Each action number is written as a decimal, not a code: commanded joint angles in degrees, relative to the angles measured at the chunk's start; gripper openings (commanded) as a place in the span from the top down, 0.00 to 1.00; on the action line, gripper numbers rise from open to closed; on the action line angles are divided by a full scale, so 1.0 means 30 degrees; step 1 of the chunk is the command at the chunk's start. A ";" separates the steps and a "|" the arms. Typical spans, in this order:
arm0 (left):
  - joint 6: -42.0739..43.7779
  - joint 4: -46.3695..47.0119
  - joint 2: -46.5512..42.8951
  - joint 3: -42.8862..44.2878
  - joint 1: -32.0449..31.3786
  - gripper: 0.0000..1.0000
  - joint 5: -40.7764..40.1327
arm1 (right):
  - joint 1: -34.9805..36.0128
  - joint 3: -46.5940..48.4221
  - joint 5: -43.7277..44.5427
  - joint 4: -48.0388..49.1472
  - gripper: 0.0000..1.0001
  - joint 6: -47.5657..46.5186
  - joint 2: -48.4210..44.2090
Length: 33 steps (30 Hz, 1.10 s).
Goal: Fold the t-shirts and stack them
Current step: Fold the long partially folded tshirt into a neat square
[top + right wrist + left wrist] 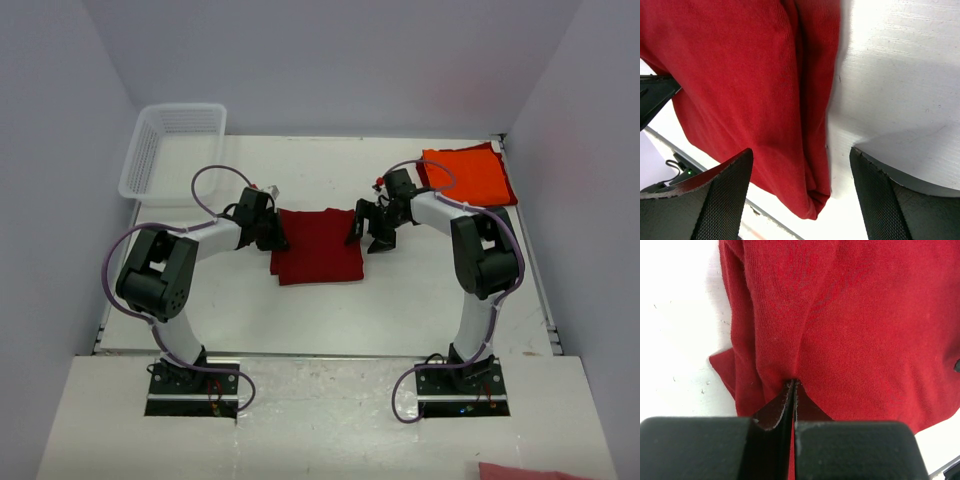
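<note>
A dark crimson t-shirt [316, 246] lies folded into a rectangle at the middle of the table. My left gripper [272, 236] is at its left edge, and in the left wrist view the gripper [792, 383] is shut, pinching the crimson cloth [865, 330], with creases running out from the tips. My right gripper [368, 232] is at the shirt's right edge. It is open in the right wrist view [801, 152], its fingers [725, 195] standing either side of the folded crimson corner [740, 75] without holding it. A bright orange t-shirt [466, 174] lies folded at the back right.
A white mesh basket [170, 150] stands at the back left corner. White walls close the table [420, 300] in on three sides. A bit of reddish cloth [530, 472] shows at the near right, in front of the arm bases.
</note>
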 commanded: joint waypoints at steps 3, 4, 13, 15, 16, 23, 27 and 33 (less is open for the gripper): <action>0.0423 -0.0097 0.0292 0.0049 0.0003 1.00 -0.0517 | -0.0168 -0.0710 0.0462 0.0219 0.21 0.0048 0.0450; 0.0423 -0.0097 0.0321 0.0049 0.0003 1.00 -0.0517 | -0.0169 -0.0710 0.0403 0.0190 0.21 0.0135 0.0451; 0.0306 -0.0448 0.0671 0.0196 0.0149 1.00 -0.0985 | -0.0227 -0.1325 0.0432 0.0482 0.21 0.0517 0.0334; 0.0219 -0.0710 0.1023 0.0428 0.0325 1.00 -0.1015 | -0.0227 -0.1529 0.0345 0.0628 0.21 0.0604 0.0304; 0.0189 -0.0828 0.1460 0.0546 0.0499 1.00 -0.0928 | -0.0227 -0.1588 0.0170 0.0716 0.21 0.0663 0.0217; 0.0247 -0.1063 0.2752 0.1542 0.0911 1.00 -0.1015 | -0.0227 -0.2087 0.0665 0.0688 0.21 0.0751 -0.0456; 0.0248 -0.1181 0.3133 0.1895 0.1378 1.00 -0.1219 | -0.0257 -0.2379 0.0929 0.0658 0.21 0.1043 -0.0867; 0.0248 -0.1182 0.3193 0.1866 0.1615 1.00 -0.1104 | -0.0257 -0.3082 0.1048 0.1125 0.21 0.1190 -0.0810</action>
